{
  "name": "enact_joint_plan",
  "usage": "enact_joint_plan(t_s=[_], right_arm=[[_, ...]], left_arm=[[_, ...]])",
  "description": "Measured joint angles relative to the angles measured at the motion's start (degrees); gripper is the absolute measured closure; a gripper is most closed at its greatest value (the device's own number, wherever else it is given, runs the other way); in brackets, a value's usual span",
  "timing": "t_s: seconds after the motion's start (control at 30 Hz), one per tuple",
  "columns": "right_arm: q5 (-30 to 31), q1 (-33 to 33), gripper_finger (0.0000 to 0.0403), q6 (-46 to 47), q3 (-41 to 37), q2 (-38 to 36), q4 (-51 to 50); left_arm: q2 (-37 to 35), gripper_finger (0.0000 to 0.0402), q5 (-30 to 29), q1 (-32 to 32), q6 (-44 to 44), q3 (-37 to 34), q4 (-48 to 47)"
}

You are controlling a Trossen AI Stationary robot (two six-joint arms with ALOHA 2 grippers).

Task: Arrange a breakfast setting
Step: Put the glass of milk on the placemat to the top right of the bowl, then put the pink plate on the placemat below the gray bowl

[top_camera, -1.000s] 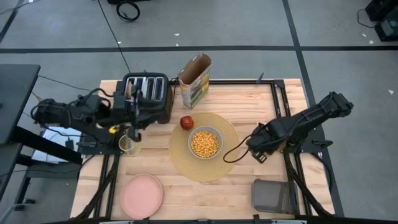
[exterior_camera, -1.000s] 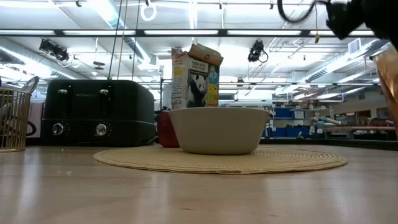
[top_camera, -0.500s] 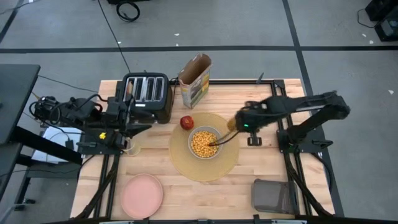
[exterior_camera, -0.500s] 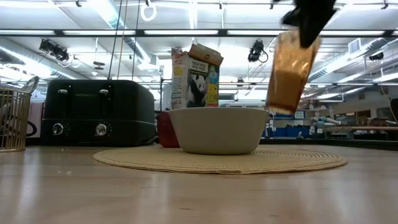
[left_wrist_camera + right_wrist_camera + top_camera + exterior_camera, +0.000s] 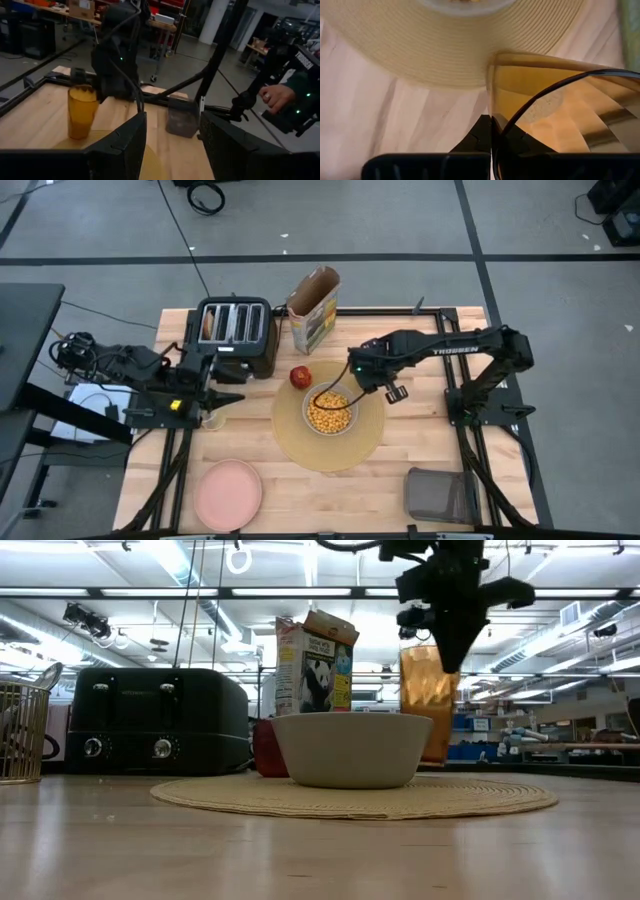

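- Since a second ago: right gripper [image 5: 368, 375] has swung from right of the placemat, back and left towards the bowl [image 5: 329, 410], carrying the amber tumbler [image 5: 428, 705]; tumbler now low, upright, at the placemat's [image 5: 292, 438] rim behind and right of the bowl.
- Nearest the camera side: pink plate [image 5: 228, 493] sits well off the placemat, at the front left corner; untouched.
- Bowl, full of cereal, centred on placemat; red apple [image 5: 300, 376] touching its far left side.
- Right fingers [image 5: 485, 131] clamped on the tumbler's rim, one finger inside the glass.
- Left gripper [image 5: 212, 388] waits beside the toaster [image 5: 235, 332]; fingers apart.
- Risk: tumbler base half on the raised mat edge could tip on release; arm cable loops over the bowl and might snag it.
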Motion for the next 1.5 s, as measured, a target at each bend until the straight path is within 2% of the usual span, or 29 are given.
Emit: enact_joint_plan(t_s=[0.27, 0.43, 0.6, 0.87, 1.0, 1.2, 1.27, 1.33, 1.4, 1.5], right_arm=[[-1.56, -1.14, 0.0391, -3.34, -0.02, 3.05, 2.4], [0.16, -1.1, 0.0388, -3.92, 0.07, 3.51, 2.78], [0.83, -1.1, 0.036, -3.8, 0.07, 3.47, 3.21], [3.57, -0.17, 0.0334, 2.25, 0.4, 2.71, 3.97], [3.53, 0.99, 0.0307, 7.77, 3.26, 2.03, 2.66], [3.4, 2.93, 0.0258, 11.19, 10.87, 1.93, -2.02], [3.4, 3.96, 0.0246, 14.38, 14.93, 1.97, -3.23], [3.38, 5.17, 0.0238, 19.01, 19.38, 1.88, -4.51], [3.39, 6.5, 0.0235, 24.68, 23.03, 1.79, -3.95], [3.4, 8.5, 0.0234, 32.1, 25.56, 1.48, -0.05]], left_arm=[[-0.1, 0.0209, -0.08, -0.11, -0.37, 0.0, 0.12], [-0.1, 0.0209, -0.08, -0.11, -0.39, 0.0, 0.14], [-0.08, 0.0209, -0.08, -0.11, -1.68, 0.0, 0.08], [-0.1, 0.0209, 0.8, -0.76, -2.16, 0.0, -0.45], [-0.1, 0.0209, 3.49, -1.22, -5.51, 0.0, -2.61], [-0.12, 0.0209, 5.12, -1.24, -8.35, 0.0, -4.57], [0.06, 0.0209, 5.7, -2.14, -12.14, -0.4, -5.89], [0.51, 0.0211, 8.84, -4.18, -18.45, -1.74, -7.11], [1.9, 0.0216, 12.61, -7.62, -26.84, -3.38, -7.3], [5.78, 0.0232, 14.27, -14.36, -41.78, -4.45, -7.39]])
